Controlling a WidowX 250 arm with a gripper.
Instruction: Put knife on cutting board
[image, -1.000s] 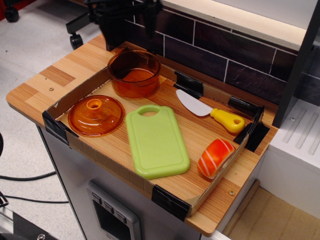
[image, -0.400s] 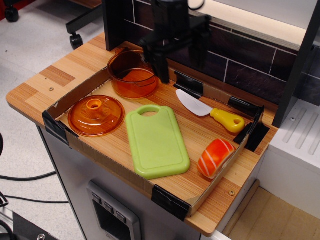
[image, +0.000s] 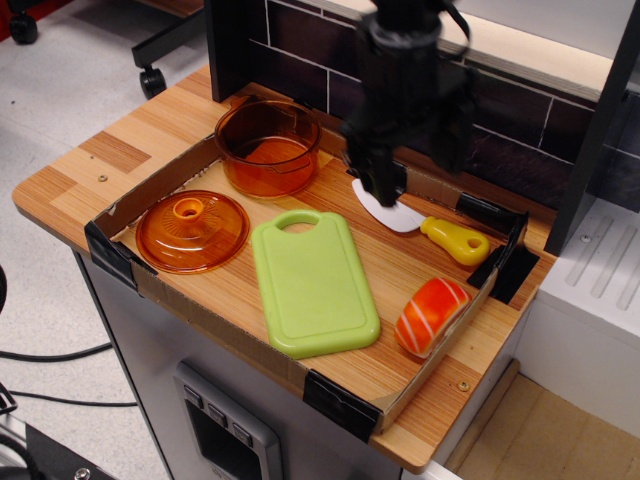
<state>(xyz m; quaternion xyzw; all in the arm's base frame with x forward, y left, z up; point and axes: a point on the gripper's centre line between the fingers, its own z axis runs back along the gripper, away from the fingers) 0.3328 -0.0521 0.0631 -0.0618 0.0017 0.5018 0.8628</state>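
Knife (image: 432, 228): toy, white rounded blade, chunky yellow handle; lies flat on the wooden tray floor, blade's upper edge partly hidden.
Cutting board (image: 313, 284): light green, rounded rectangle, raised rim, handle cutout; flat, bare, near the knife.

Knife (image: 440, 230) blade's upper edge partly hidden behind blurred gripper (image: 385, 190), arm cut off at top edge

Arm all black, blurred; boxy body; pincer (image: 385, 195) w/ dark fingers.
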